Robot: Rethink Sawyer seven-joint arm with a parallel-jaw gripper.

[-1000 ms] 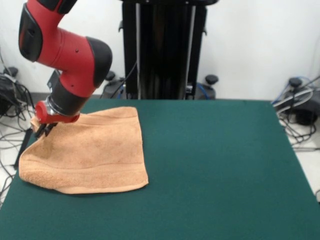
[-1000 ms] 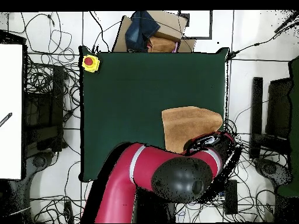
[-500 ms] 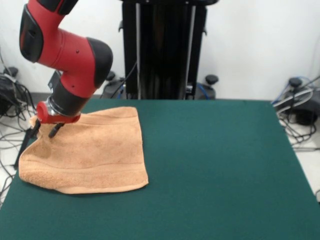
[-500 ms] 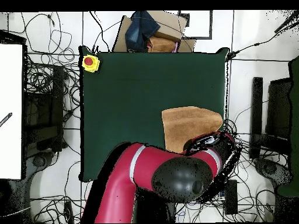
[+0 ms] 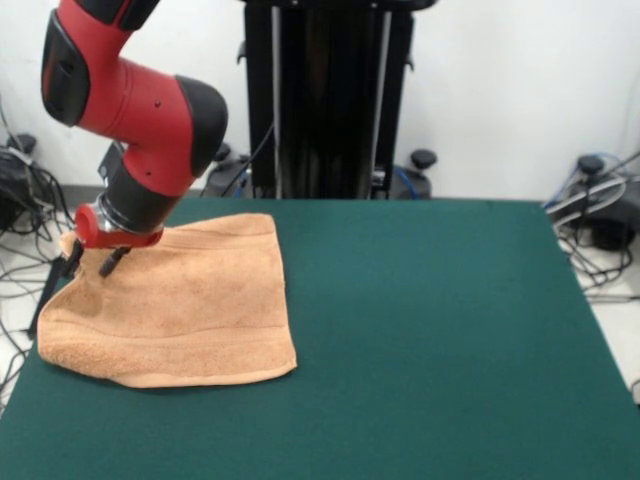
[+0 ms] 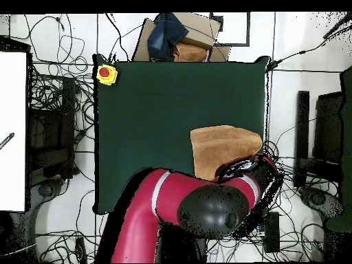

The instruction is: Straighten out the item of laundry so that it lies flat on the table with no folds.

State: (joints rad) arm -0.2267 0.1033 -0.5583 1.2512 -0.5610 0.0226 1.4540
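The peach-orange item of laundry (image 5: 180,305) lies spread on the dark green table (image 5: 430,340) at its left side in the front view, with its near-left edge slightly curled and rounded. My gripper (image 5: 92,262) hovers open just above the towel's far-left corner, with its two dark fingers apart and nothing between them. In the overhead view the towel (image 6: 220,148) lies by the table's right edge, and the red arm (image 6: 206,206) covers the gripper and the towel's near part.
A yellow box with a red button (image 6: 106,73) sits at one table corner. Brown cardboard and dark cloth (image 6: 180,38) lie past the table's far edge. Cables cover the floor around the table. A black pedestal column (image 5: 325,100) stands behind the table.
The gripper was shut on the towel's far-left corner a second ago. It has opened and let the corner go. The towel has stayed in place.
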